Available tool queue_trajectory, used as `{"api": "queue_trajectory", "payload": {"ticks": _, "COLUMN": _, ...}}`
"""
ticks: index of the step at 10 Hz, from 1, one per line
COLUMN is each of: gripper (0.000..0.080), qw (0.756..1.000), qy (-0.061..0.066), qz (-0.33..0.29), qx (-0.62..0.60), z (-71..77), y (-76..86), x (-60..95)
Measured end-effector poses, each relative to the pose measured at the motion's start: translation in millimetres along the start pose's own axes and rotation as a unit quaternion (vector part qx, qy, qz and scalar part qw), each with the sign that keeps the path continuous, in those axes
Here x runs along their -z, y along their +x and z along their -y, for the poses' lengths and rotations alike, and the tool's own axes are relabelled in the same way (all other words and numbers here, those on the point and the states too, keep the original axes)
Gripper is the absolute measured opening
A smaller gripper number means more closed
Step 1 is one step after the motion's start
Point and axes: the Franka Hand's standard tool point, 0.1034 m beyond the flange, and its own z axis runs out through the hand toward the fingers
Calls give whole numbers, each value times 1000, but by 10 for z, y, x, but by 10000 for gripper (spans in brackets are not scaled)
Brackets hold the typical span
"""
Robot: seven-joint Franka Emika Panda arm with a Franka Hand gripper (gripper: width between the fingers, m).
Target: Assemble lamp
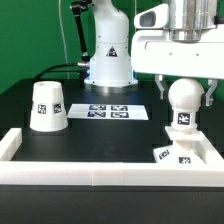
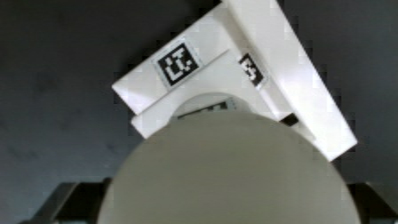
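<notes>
My gripper (image 1: pixel 186 84) is shut on the rounded white bulb (image 1: pixel 181 101) and holds it upright, tagged stem down. The bulb sits on the low angular base (image 1: pixel 178 154), which sits in the front corner at the exterior view's right. In the wrist view the bulb (image 2: pixel 222 165) fills the near field between my dark fingers (image 2: pixel 68 203). Beyond it lies the base (image 2: pixel 228 58) with its tags and its round socket (image 2: pixel 199 103). The tapered shade (image 1: pixel 46 106) stands wide end down at the exterior view's left, apart from my gripper.
The marker board (image 1: pixel 108 111) lies flat at mid-table. A raised white wall (image 1: pixel 100 172) borders the black table at the front and sides, close to the base. The arm's own pedestal (image 1: pixel 108 52) stands at the back.
</notes>
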Motion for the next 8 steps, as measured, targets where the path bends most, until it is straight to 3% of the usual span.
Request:
{"api": "queue_trajectory", "payload": {"ticks": 4, "gripper": 580, "qw": 984, "qy": 9, "qz": 28, "qx": -176, "z": 16, "y": -24, "x": -9}}
{"api": "queue_trajectory", "payload": {"ticks": 8, "gripper": 580, "qw": 952, "qy": 18, "qz": 48, "qx": -302, "z": 39, "y": -40, "x": -16}}
